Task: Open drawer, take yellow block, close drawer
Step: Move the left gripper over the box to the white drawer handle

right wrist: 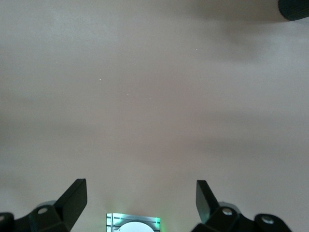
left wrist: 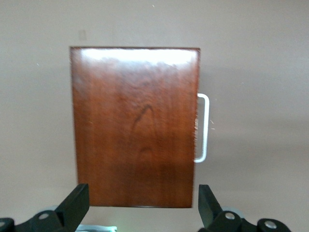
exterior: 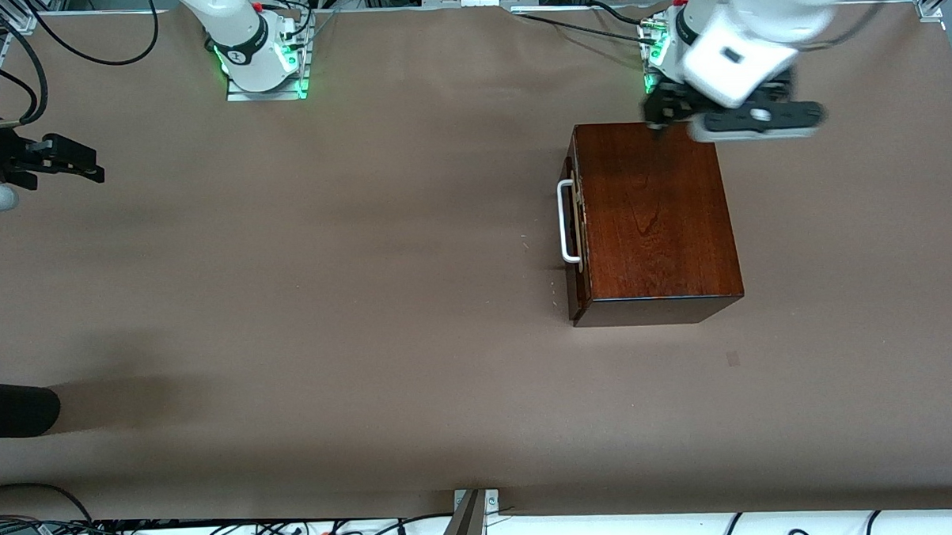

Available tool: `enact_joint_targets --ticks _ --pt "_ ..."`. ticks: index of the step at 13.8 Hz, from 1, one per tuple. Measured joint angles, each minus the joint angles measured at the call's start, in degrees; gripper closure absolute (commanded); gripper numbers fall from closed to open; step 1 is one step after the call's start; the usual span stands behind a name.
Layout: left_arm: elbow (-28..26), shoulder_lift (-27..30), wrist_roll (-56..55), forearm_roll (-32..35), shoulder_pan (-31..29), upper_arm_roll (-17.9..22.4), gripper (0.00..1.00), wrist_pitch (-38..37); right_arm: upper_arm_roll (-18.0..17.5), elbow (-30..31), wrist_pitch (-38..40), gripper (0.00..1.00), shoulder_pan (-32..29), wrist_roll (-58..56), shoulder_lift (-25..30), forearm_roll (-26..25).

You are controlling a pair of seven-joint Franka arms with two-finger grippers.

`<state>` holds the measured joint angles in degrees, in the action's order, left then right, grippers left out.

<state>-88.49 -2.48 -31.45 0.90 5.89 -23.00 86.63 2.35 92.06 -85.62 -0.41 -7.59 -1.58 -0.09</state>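
The dark reddish-brown wooden box (exterior: 656,214) stands toward the left arm's end of the table. Its drawer (exterior: 580,284) is shut, and its front with the white bar handle (exterior: 567,221) faces the right arm's end. My left gripper (exterior: 664,112) hangs open and empty over the box's edge farthest from the front camera. In the left wrist view the box (left wrist: 135,125) and the handle (left wrist: 203,128) lie ahead of the open left gripper (left wrist: 140,208). My right gripper (exterior: 72,163) waits open and empty at the right arm's end of the table, over bare table (right wrist: 141,203). The yellow block is hidden.
The brown table cover (exterior: 365,263) stretches between the box and the right arm's end. A black rounded object (exterior: 14,410) juts in at that end, nearer the front camera; it also shows in the right wrist view (right wrist: 294,8). Cables lie along the table's edges.
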Motion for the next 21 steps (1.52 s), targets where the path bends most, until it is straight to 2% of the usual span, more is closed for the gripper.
enact_joint_targets --ticks 3,5,7,11,14,21 --pt "-0.1 -4.9 -14.6 6.8 6.5 -5.9 0.0 0.2 0.0 0.0 0.0 0.0 0.0 0.0 0.0 0.0" --pt "-0.1 -9.1 -21.4 9.7 12.7 -6.5 0.0 2.1 0.0 0.0 0.0 0.0 0.0 0.0 0.0 0.0" --pt "-0.1 -12.2 -25.3 11.5 15.5 -6.5 0.0 4.7 0.0 0.0 0.0 0.0 0.0 0.0 0.0 0.0" --pt "-0.1 -18.2 -25.9 16.6 17.7 -6.5 0.0 7.2 0.0 0.0 0.0 0.0 0.0 0.0 0.0 0.0" --pt "-0.1 -22.4 -23.5 17.7 18.2 -6.3 0.0 9.2 0.0 0.0 0.0 0.0 0.0 0.0 0.0 0.0" --pt "-0.9 -28.0 -18.7 20.6 17.4 -5.1 0.0 12.6 0.0 0.0 0.0 0.0 0.0 0.0 -0.1 0.0"
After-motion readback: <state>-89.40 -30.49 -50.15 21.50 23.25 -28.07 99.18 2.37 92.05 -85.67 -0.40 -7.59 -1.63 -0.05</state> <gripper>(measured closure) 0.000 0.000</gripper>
